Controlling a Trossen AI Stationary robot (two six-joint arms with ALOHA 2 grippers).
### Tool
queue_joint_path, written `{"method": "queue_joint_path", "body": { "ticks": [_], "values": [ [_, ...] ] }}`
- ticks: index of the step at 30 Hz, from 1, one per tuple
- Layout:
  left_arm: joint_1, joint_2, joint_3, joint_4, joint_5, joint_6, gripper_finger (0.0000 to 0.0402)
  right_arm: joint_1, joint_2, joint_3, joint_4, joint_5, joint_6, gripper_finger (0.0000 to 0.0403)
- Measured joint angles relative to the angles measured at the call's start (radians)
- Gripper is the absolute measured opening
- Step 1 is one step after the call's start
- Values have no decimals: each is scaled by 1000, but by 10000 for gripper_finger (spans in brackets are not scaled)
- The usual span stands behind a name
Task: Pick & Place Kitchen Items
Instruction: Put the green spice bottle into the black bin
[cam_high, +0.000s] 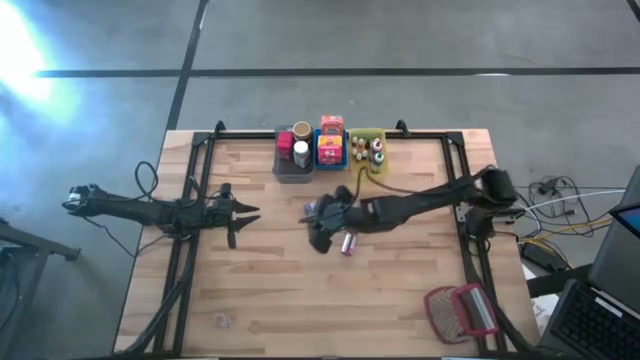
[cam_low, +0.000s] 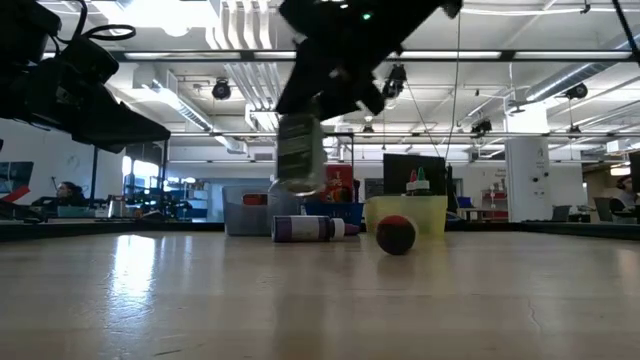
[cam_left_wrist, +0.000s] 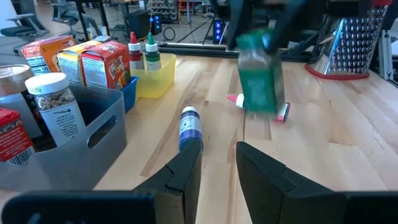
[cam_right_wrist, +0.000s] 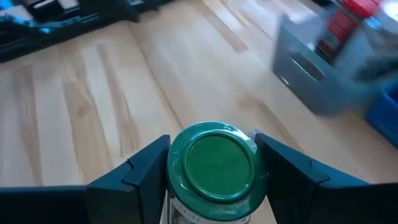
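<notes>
Right end effector (cam_right_wrist: 211, 168) clamps a green-capped jar (cam_right_wrist: 211, 163) above the counter (cam_high: 300, 290) (purple bottle (cam_low: 308, 229) lies below); any slip risks dropping it onto that bottle.

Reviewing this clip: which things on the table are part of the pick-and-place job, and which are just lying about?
Job items:
- green-capped jar, clamped in the right gripper
- purple-capped bottle lying on the table
- pink-capped bottle
- groceries in the grey bin, blue bin, yellow bin

Lying about:
- red-framed mesh object

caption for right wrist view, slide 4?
Right end effector gripping a green-capped jar above the wooden table, grey bin beyond.
</notes>
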Motion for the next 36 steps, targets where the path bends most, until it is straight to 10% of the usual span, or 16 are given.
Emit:
{"method": "queue_joint_path", "body": {
  "ticks": [17,36],
  "values": [
    [0,0,0,0,0,0,108,66,350,228,239,103,-282,207],
    [0,0,0,0,0,0,108,66,344,233,259,102,-307,260]
  ]
}}
